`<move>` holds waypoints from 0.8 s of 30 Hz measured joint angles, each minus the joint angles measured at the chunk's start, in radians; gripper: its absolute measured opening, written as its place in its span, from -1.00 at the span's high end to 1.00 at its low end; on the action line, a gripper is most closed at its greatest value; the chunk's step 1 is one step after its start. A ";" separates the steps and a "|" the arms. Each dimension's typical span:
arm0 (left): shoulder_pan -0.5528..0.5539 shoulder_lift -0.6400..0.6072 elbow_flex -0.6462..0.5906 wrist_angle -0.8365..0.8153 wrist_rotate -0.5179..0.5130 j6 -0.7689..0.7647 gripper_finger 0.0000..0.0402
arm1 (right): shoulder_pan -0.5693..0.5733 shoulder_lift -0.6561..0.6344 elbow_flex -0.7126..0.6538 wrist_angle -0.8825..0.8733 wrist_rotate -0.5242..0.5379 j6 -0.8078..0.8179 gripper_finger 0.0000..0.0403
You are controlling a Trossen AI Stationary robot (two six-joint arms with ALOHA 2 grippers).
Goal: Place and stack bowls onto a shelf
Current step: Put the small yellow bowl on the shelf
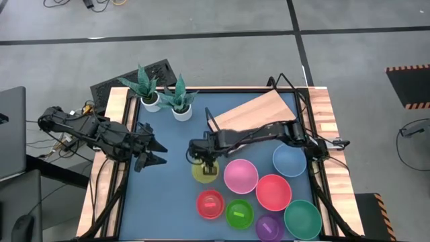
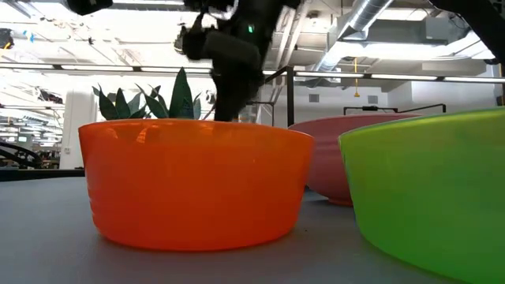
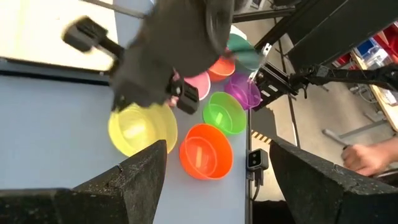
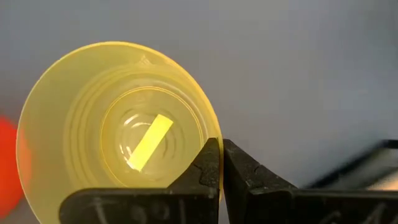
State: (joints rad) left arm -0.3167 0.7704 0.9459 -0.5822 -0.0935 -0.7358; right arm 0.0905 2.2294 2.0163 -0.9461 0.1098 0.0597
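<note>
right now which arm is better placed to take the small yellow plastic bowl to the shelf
Right. The right gripper is shut on the small yellow plastic bowl rim, near the light-wood shelf; the left gripper waits open, farther away.

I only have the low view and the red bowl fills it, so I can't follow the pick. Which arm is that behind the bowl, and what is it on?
Observer: That is the right arm. The right gripper is at the yellow bowl, which sits behind your red bowl.
Operator: Does it have hold of it?
Observer: The right wrist view shows its fingers pinched shut at the yellow bowl's rim, so it looks gripped.
Operator: And the left arm, is it in the way?
Observer: No. The left gripper is open over the table's left side, apart from every bowl.
</note>
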 joint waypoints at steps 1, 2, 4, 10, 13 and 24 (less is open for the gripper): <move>0.000 0.000 0.000 0.001 0.001 0.010 -0.34 | -0.003 -0.004 0.030 -0.025 0.013 0.000 0.88; 0.000 0.000 0.000 0.000 0.001 0.014 -0.34 | -0.007 -0.009 0.060 -0.057 0.016 0.000 0.88; 0.000 0.000 0.000 -0.001 0.002 0.018 -0.34 | -0.009 -0.015 0.129 -0.107 0.018 0.003 0.88; 0.000 -0.001 0.000 -0.001 0.004 0.018 -0.34 | -0.038 -0.075 0.339 -0.257 0.020 0.005 0.88; 0.000 -0.001 0.000 -0.001 0.010 0.018 -0.34 | -0.075 -0.188 0.299 -0.297 0.024 0.060 0.88; 0.000 -0.006 0.000 0.003 -0.059 0.019 -0.34 | -0.283 -0.434 0.300 -0.617 0.306 0.349 0.88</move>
State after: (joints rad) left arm -0.3168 0.7643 0.9459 -0.5791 -0.1525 -0.7166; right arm -0.1922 1.7956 2.3159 -1.5633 0.4157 0.4086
